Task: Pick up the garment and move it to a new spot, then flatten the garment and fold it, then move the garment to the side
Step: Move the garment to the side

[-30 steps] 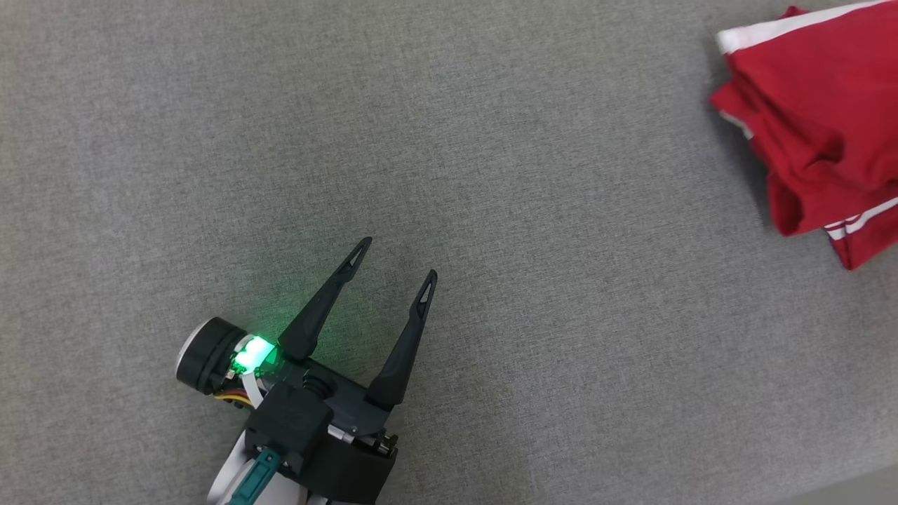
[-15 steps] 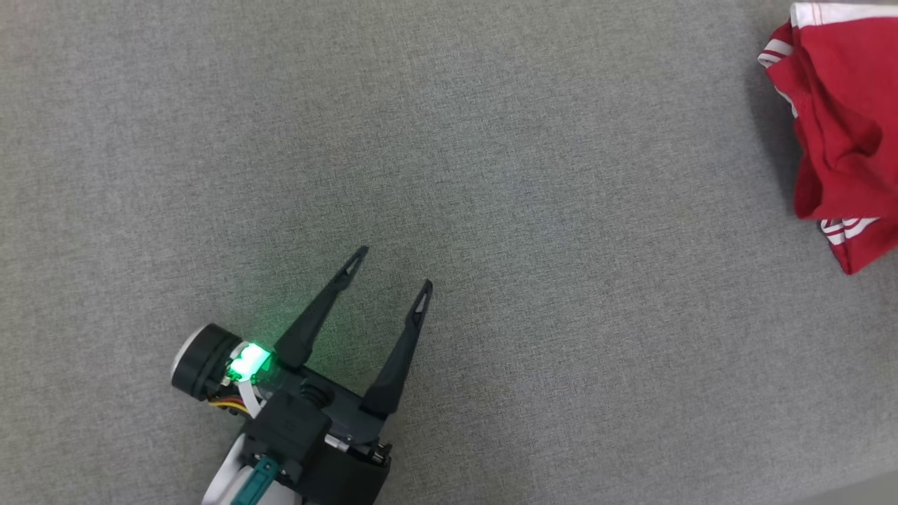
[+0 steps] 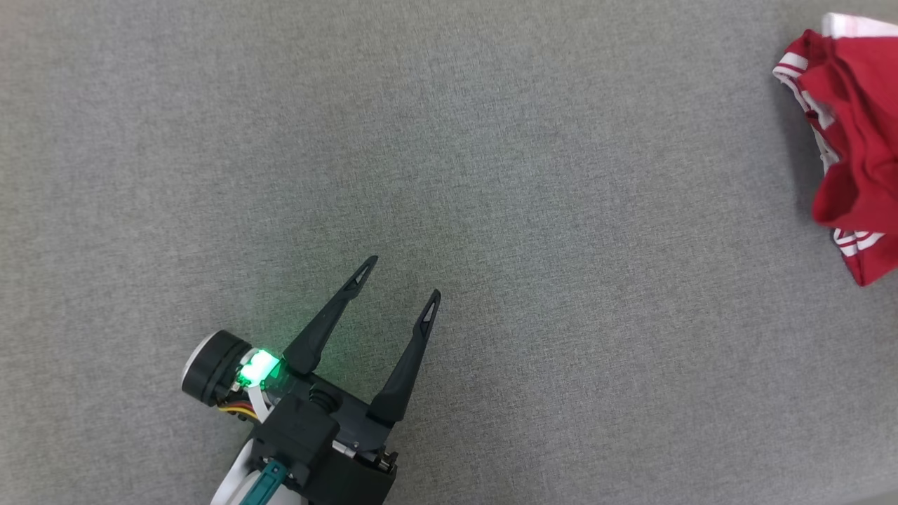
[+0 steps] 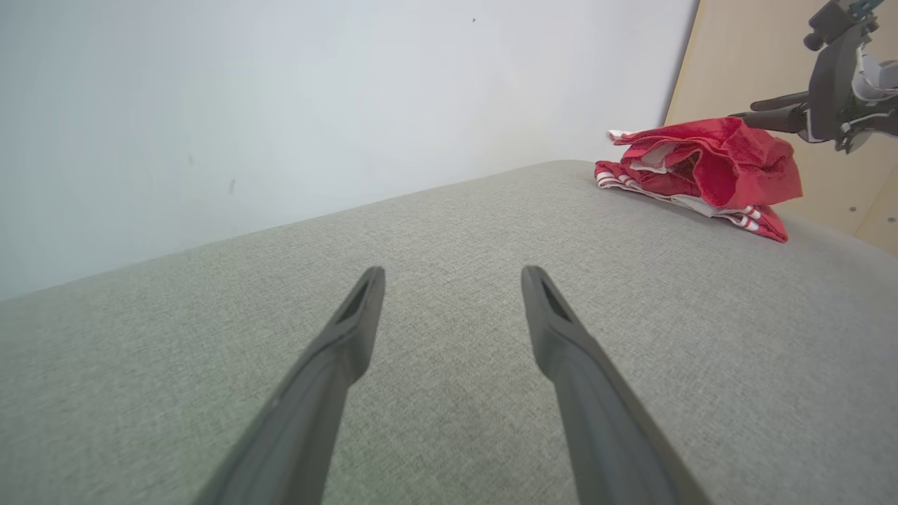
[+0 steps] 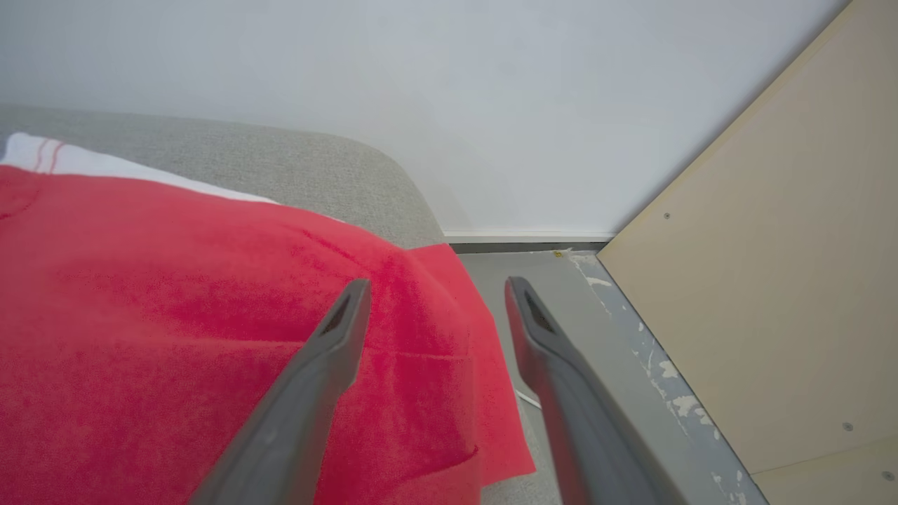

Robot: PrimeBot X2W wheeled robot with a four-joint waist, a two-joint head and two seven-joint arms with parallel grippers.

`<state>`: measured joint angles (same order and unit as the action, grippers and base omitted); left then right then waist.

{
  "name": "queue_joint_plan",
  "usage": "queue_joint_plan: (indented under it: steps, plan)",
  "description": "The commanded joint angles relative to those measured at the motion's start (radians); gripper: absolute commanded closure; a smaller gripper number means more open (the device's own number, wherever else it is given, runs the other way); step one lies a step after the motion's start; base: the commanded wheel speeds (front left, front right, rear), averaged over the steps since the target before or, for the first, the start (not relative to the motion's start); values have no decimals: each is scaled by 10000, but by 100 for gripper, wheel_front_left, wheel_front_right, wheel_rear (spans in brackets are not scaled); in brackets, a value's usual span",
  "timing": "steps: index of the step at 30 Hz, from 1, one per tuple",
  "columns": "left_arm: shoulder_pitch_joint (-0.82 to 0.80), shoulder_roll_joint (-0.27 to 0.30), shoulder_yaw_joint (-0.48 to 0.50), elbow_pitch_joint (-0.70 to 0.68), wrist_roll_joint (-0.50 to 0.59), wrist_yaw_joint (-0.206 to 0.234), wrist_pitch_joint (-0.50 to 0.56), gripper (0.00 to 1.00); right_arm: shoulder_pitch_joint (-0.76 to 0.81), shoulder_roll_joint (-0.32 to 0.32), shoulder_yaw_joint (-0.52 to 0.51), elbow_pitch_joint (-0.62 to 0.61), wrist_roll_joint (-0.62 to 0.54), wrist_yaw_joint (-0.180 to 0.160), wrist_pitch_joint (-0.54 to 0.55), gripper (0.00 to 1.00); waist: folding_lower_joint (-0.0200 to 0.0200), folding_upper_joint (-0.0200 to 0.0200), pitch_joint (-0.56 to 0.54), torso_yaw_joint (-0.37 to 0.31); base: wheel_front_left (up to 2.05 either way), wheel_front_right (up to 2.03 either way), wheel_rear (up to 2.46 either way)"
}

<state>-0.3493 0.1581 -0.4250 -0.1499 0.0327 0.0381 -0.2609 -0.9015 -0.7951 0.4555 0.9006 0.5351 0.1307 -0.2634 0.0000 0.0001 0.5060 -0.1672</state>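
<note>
Two grippers, both spread, nothing between the fingers. Left gripper (image 3: 401, 276) sits at 7 o'clock in head view over the pad (image 3: 491, 175): long, dark, tapered fingers. Pad: grey woven cloth, fine grain, rounded corner. Garment (image 3: 856, 140): soft red knit with white stripes at the hems, bunched in a lumpy heap at 2 o'clock by the pad's edge, well apart from the left gripper. Right gripper (image 5: 436, 283) is close over the heap; red cloth spreads toward 9 o'clock beneath it, unpinched. Smooth beige board (image 5: 772, 280) at 3 o'clock.
</note>
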Motion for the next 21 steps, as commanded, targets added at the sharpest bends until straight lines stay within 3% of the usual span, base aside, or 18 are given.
queue_joint_plan:
  steps: [1,5,9,16,21]
  plan:
    - [153,53,-5,37,-107,65,-55,0,-130,-16,-278,67,-295,-1,-13,0,0,-1,-103,30,0,0,0]
    - [278,22,75,96,-239,180,-55,0,-185,295,-1760,-244,-1663,-1,-13,0,0,-1,-392,32,0,0,0]
    - [547,-124,303,211,-617,351,-53,0,735,1464,-2898,-1646,-2226,-1,-10,0,0,-1,-865,37,0,0,0]
    - [1143,-396,961,382,-1446,641,-53,0,2654,3137,-2596,-4461,-2299,-1,-10,0,0,-1,-1895,286,0,0,0]
    - [1829,-525,2157,688,-2192,907,-53,0,3930,4304,-2056,-5338,-2513,-1,-12,0,0,-1,-2880,609,0,0,0]
